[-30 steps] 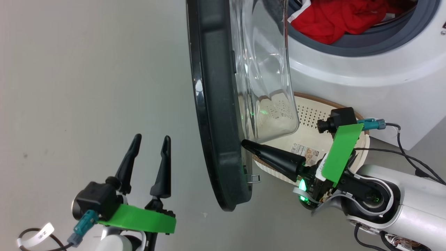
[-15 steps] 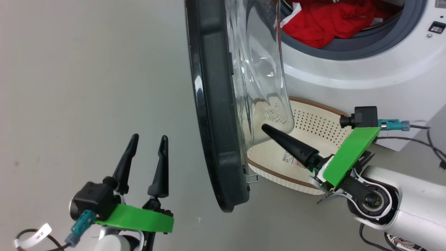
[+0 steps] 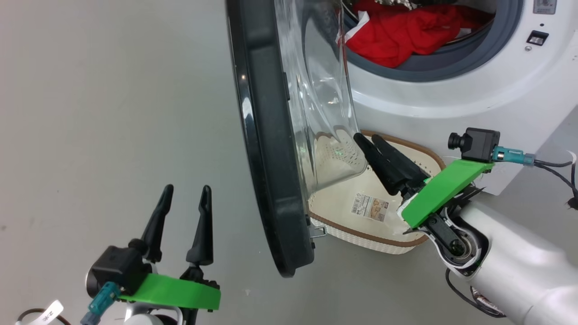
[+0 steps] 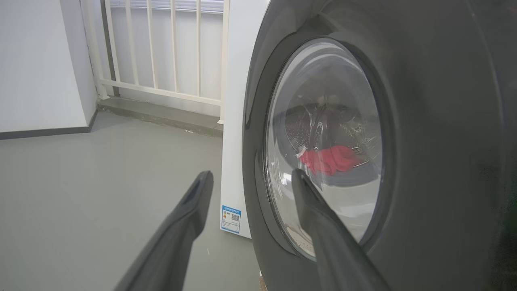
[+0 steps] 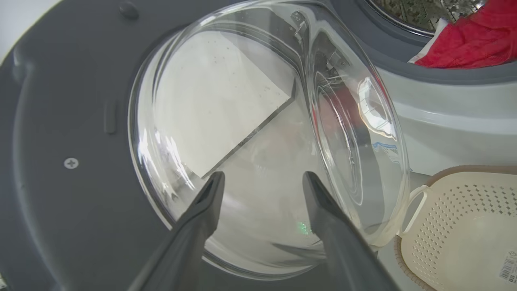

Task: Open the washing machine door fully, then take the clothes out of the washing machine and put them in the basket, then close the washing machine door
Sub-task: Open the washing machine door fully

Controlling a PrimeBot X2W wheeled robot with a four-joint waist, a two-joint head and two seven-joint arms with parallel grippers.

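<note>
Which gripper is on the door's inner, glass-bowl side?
The right gripper, open above the basket beside the glass bowl; the left gripper is outside the door.

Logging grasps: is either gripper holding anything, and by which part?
Nothing held: left gripper and right gripper are open, empty; the right faces the black-rimmed round glass door.

Door [image 3: 264, 135]: wide black rim, clear bulging glass; stood partly open, edge-on, running from top centre to lower centre of head view. Machine [image 3: 433, 99]: white, grey ring, upper right; opening uncovered. Clothes [image 3: 397, 36]: red with white bit, lay in drum against ring's lower lip, at top edge. Basket [image 3: 356, 232]: cream, perforated, brown rim, label on bottom; sat below machine front, right of door, partly behind glass.
</note>
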